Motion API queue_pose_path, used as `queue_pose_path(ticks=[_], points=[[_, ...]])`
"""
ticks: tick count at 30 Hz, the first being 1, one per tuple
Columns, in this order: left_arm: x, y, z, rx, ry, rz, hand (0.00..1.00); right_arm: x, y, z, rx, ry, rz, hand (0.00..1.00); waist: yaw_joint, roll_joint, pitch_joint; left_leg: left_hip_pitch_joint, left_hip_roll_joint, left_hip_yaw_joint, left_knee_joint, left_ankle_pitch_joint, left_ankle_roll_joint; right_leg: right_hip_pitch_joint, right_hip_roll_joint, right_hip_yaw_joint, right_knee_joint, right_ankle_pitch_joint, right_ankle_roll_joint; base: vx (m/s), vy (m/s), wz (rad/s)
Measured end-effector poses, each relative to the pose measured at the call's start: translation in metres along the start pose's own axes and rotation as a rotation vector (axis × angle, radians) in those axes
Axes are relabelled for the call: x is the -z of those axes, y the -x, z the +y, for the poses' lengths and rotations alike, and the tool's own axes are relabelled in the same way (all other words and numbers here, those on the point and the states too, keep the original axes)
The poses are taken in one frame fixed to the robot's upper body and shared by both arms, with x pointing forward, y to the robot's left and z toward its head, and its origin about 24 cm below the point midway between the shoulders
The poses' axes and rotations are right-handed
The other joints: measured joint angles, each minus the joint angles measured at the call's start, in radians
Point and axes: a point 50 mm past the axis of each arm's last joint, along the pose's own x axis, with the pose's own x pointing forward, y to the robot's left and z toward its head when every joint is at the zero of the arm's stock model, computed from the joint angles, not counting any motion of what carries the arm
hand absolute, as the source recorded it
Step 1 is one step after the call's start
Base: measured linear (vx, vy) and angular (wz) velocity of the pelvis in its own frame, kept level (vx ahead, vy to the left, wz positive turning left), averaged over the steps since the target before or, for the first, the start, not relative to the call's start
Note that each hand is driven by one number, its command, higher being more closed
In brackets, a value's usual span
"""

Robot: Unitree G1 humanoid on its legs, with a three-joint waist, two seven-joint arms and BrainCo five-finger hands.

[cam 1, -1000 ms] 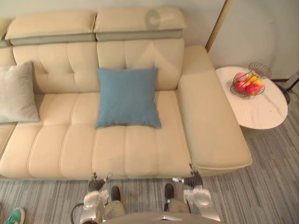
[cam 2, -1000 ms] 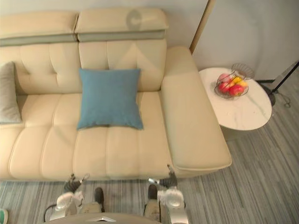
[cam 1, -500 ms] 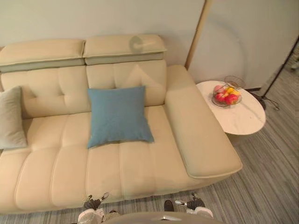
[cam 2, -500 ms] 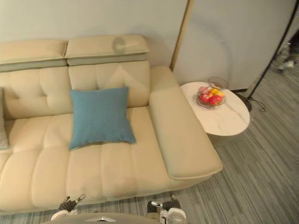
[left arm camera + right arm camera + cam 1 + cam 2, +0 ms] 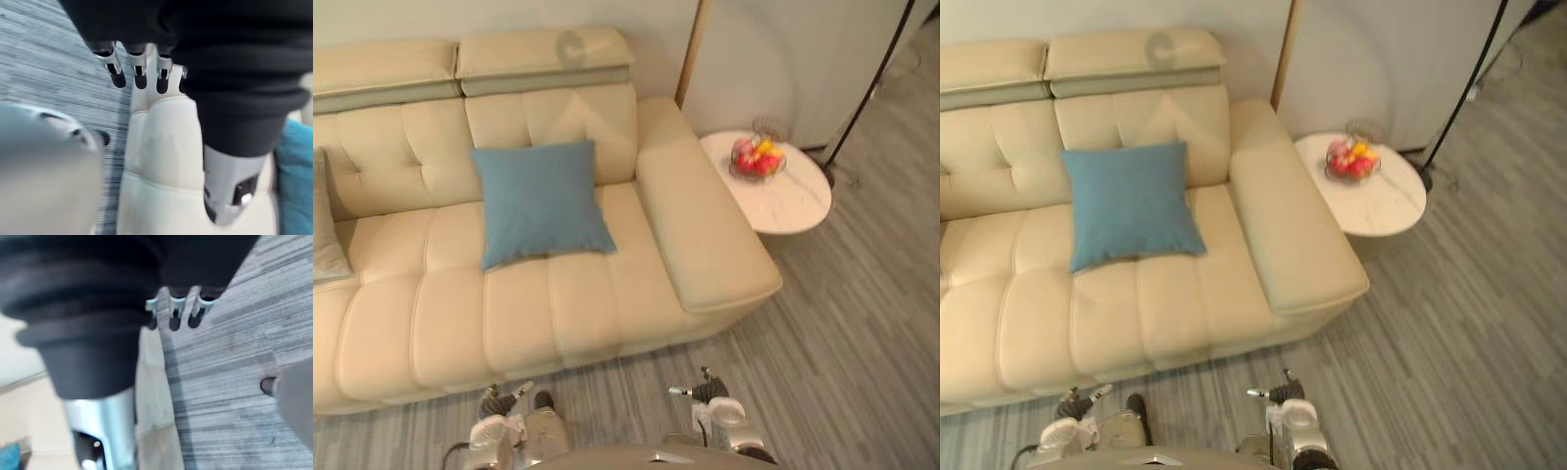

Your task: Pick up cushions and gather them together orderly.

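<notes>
**Blue cushion and grey cushion lie apart on the sofa**

The blue cushion leans against the backrest near the right armrest of the sofa, with its lower edge on the seat. The grey cushion is at the far left end, cut by the edge of the view and well apart from the blue one. No cushion is lifted yet.

The left robot hand and the right robot hand hang low over the floor, in front of the sofa's front edge. In the wrist views the fingers of each are loose and nearly straight, and they hold nothing.

The step in hand is, I think, a turn to the right, away from the cushions. The blue one is nearer, so it is the sensible first pick. The robot should come close to the seat before it reaches, because both cushions are far from the hands.

A cushion is soft and wide. One pinch at a corner would probably let it hang and fold. It is better to take it from two opposite sides with both hands, or to curl the fingers well over the top edge.

For an orderly result, the blue cushion should go upright beside the grey one, with its edges in line against the backrest.

The surface with the fruit basket is at the right of the sofa and plays no part here.
</notes>
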Motion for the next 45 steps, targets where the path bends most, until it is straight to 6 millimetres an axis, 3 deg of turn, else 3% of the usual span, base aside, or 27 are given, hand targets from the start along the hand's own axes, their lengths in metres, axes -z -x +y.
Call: queue_pose_path(ticks=[3,4,6,7,8,10,11,13,15,20,23,25,26,27,29,31,32,35,36,37,38,40,43,45], points=[[0.006,0.002,-0.004,0.006,-0.010,0.017,0.00,0.017,0.003,-0.004,0.017,0.009,0.055,0.00,-0.004,0.017,0.001,0.053,-0.004,-0.021,-0.098,0.033,-0.014,-0.002,0.018,-0.009,-0.008,0.023,-0.021,-0.28,-0.074,0.00],[0.007,0.003,-0.004,0.007,-0.015,0.019,0.00,0.020,0.004,-0.006,0.023,0.006,0.063,0.00,-0.011,0.015,0.001,0.061,-0.011,-0.021,-0.104,0.002,-0.036,-0.003,0.014,-0.007,-0.006,0.026,-0.031,-0.19,0.025,-0.19],[0.001,0.001,-0.004,0.008,-0.015,0.000,0.00,0.026,0.007,-0.006,0.028,0.000,0.079,0.00,-0.012,-0.009,0.010,0.040,-0.040,-0.036,0.016,-0.050,-0.020,-0.013,-0.027,0.013,-0.013,0.043,-0.038,-0.17,0.109,-0.34],[0.001,0.001,-0.003,0.004,-0.007,0.000,0.00,0.031,0.008,-0.008,0.039,-0.014,0.094,0.00,-0.013,-0.012,0.011,0.043,-0.058,-0.048,0.142,-0.096,-0.004,-0.016,-0.045,0.035,-0.013,0.054,-0.025,-0.13,0.176,-0.56],[0.006,0.002,-0.001,-0.003,0.001,0.018,0.00,0.035,0.009,-0.010,0.047,-0.026,0.105,0.00,-0.025,-0.009,0.011,0.053,-0.074,-0.061,0.249,-0.206,0.006,-0.021,-0.053,0.059,-0.016,0.066,-0.012,-0.10,0.169,-0.64],[0.010,0.003,-0.001,-0.009,0.032,0.031,0.00,0.041,0.012,-0.010,0.051,-0.047,0.123,0.00,-0.028,0.006,0.006,0.076,-0.074,-0.056,0.265,-0.308,-0.005,-0.046,-0.037,0.112,-0.014,0.077,-0.001,-0.11,0.209,-0.72],[0.009,0.003,0.000,-0.017,0.041,0.030,0.00,0.041,0.012,-0.010,0.055,-0.064,0.125,0.00,-0.028,0.002,0.006,0.080,-0.076,-0.039,0.261,-0.316,-0.004,-0.048,-0.035,0.126,-0.025,0.083,-0.005,-0.14,0.267,-0.83],[0.010,0.002,0.012,-0.048,0.052,0.035,0.00,0.048,0.016,-0.001,0.044,-0.107,0.154,0.00,-0.037,-0.037,-0.019,0.095,-0.116,-0.003,0.209,-0.325,0.007,-0.058,-0.058,0.157,-0.099,0.152,-0.014,-0.09,0.243,-0.75],[0.010,0.001,0.015,-0.053,0.054,0.035,0.00,0.052,0.019,0.002,0.043,-0.130,0.163,0.00,-0.044,-0.055,-0.031,0.114,-0.144,0.001,0.164,-0.324,0.009,-0.051,-0.055,0.162,-0.161,0.221,-0.022,-0.01,0.160,-0.56],[0.012,0.001,0.013,-0.036,0.040,0.053,0.00,0.054,0.020,-0.001,0.058,-0.168,0.170,0.00,-0.062,-0.048,-0.032,0.134,-0.134,0.043,0.161,-0.322,0.013,-0.047,-0.030,0.185,-0.205,0.266,-0.013,0.07,0.053,-0.49],[0.013,0.001,0.010,-0.029,0.022,0.058,0.00,0.048,0.017,-0.001,0.054,-0.168,0.150,0.00,-0.059,-0.033,-0.035,0.152,-0.087,0.150,0.169,-0.321,0.020,-0.108,0.021,0.211,-0.196,0.307,-0.017,0.10,0.003,-1.17],[0.015,0.002,0.007,-0.022,0.025,0.069,0.00,0.038,0.014,0.000,0.050,-0.167,0.117,0.00,-0.056,-0.012,-0.035,0.170,-0.026,0.278,0.159,-0.312,0.033,-0.167,0.059,0.008,-0.201,0.375,-0.117,0.09,-0.090,-1.86],[0.015,0.002,0.007,-0.021,0.024,0.068,0.00,0.038,0.014,0.000,0.050,-0.165,0.120,0.00,-0.057,-0.010,-0.032,0.194,-0.022,0.314,0.154,-0.315,0.033,-0.182,0.034,-0.123,-0.161,0.312,-0.173,0.05,-0.133,-1.60],[0.014,0.002,0.007,-0.019,0.021,0.065,0.00,0.039,0.014,-0.001,0.051,-0.165,0.127,0.00,-0.058,-0.029,-0.039,0.226,-0.027,0.365,0.160,-0.326,0.025,-0.178,-0.002,-0.280,-0.109,0.226,-0.205,0.05,-0.141,-1.53],[0.014,0.002,0.001,0.004,0.002,0.060,0.00,0.034,0.011,-0.006,0.063,-0.159,0.111,0.00,-0.059,0.002,-0.025,0.304,-0.011,0.445,0.171,-0.353,0.002,-0.149,0.015,-0.388,-0.094,0.155,-0.213,0.09,-0.172,-1.65],[0.014,0.004,-0.006,0.025,0.001,0.054,0.00,0.036,0.011,-0.012,0.083,-0.171,0.118,0.00,-0.054,0.039,-0.041,0.360,-0.003,0.499,0.111,-0.354,-0.004,-0.145,-0.025,-0.466,-0.009,0.078,-0.189,0.12,-0.161,-1.50],[0.012,0.003,-0.007,0.029,-0.008,0.054,0.00,0.036,0.011,-0.014,0.090,-0.186,0.121,0.00,-0.061,0.021,-0.035,0.383,-0.006,0.525,0.144,-0.377,-0.031,-0.175,-0.031,-0.442,0.046,0.068,-0.180,0.13,-0.182,-1.32],[0.009,0.001,-0.010,0.048,-0.034,0.052,0.00,0.039,0.011,-0.012,0.087,-0.190,0.132,0.00,-0.065,0.018,-0.034,0.342,0.069,0.452,0.327,-0.365,-0.011,-0.176,0.026,-0.373,0.034,0.060,-0.170,0.16,-0.224,-1.07],[0.007,0.002,-0.014,0.064,-0.026,0.043,0.00,0.042,0.012,-0.012,0.089,-0.188,0.150,0.00,-0.059,0.018,-0.019,0.260,0.138,0.329,0.585,-0.372,0.027,-0.140,0.084,-0.298,0.005,0.066,-0.179,0.15,-0.179,-1.12],[0.006,0.002,-0.014,0.064,-0.025,0.041,0.00,0.042,0.012,-0.013,0.091,-0.187,0.152,0.00,-0.057,0.019,-0.017,0.247,0.140,0.303,0.619,-0.379,0.021,-0.132,0.092,-0.287,0.000,0.066,-0.180,0.16,-0.152,-1.33],[0.005,0.001,-0.014,0.063,-0.026,0.037,0.00,0.044,0.012,-0.014,0.095,-0.189,0.161,0.00,-0.055,0.023,-0.009,0.205,0.131,0.212,0.695,-0.399,0.003,-0.104,0.116,-0.253,-0.017,0.066,-0.181,0.13,-0.061,-1.05],[0.003,0.001,-0.014,0.064,-0.023,0.024,0.00,0.047,0.012,-0.015,0.109,-0.201,0.178,0.00,-0.049,0.023,-0.005,0.132,0.078,0.094,0.714,-0.419,0.003,-0.068,0.144,-0.180,-0.039,0.067,-0.178,0.14,-0.017,-1.16],[-0.001,0.002,-0.016,0.064,-0.005,0.005,0.00,0.047,0.012,-0.015,0.117,-0.206,0.178,0.00,-0.027,0.018,0.002,0.040,-0.007,-0.043,0.603,-0.429,0.019,-0.026,0.165,-0.050,-0.063,0.075,-0.164,0.16,0.061,-1.19],[0.001,0.002,-0.018,0.065,0.004,0.010,0.00,0.044,0.011,-0.013,0.113,-0.210,0.172,0.00,-0.014,0.020,0.002,0.001,-0.071,-0.160,0.465,-0.422,0.007,-0.016,0.169,0.035,-0.067,0.075,-0.152,0.19,0.184,-1.31]])
